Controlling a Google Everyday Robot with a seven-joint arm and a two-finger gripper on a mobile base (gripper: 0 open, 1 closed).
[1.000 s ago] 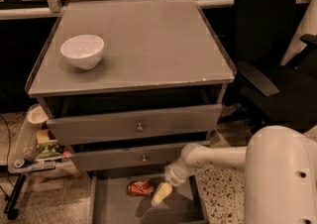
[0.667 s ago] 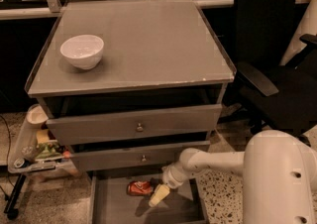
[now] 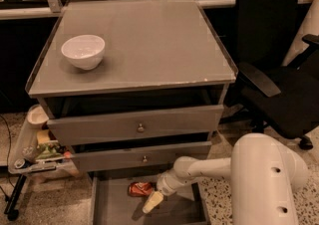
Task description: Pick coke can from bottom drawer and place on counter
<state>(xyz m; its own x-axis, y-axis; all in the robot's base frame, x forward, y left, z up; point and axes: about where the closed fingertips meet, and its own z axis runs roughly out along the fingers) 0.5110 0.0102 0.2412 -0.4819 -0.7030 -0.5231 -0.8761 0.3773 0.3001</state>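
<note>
So the robot's white arm [image 3: 209,167] comes in from the lower right. The big rounded body section sits at the bottom right corner, and a slimmer forearm angles left and downward under the front of the middle drawer [image 3: 144,158]. It ends in the gripper [image 3: 152,202], which points down and to the left into the bottom drawer [image 3: 107,206]. The drawer is pulled out and the gripper tip sits low over its floor.

Honestly I can't tell whether the gripper is open or closed. All that shows is one pale, cream-coloured tip. It isn't holding anything as far as I can see.

The coke can [image 3: 139,188] is lying on its side on the floor of the bottom drawer, near the back, just up and left of the gripper tip. Whether they touch I can't say. It reads as red with a bit of pale marking, but any lettering is too blurry to read.

The counter [image 3: 149,45] on top has a white bowl [image 3: 83,51] sitting upright near its left side. The top drawer [image 3: 134,125] is slightly out too. A black office chair [image 3: 279,64] stands off to the right, and a small cluttered cart [image 3: 30,149] to the left.
</note>
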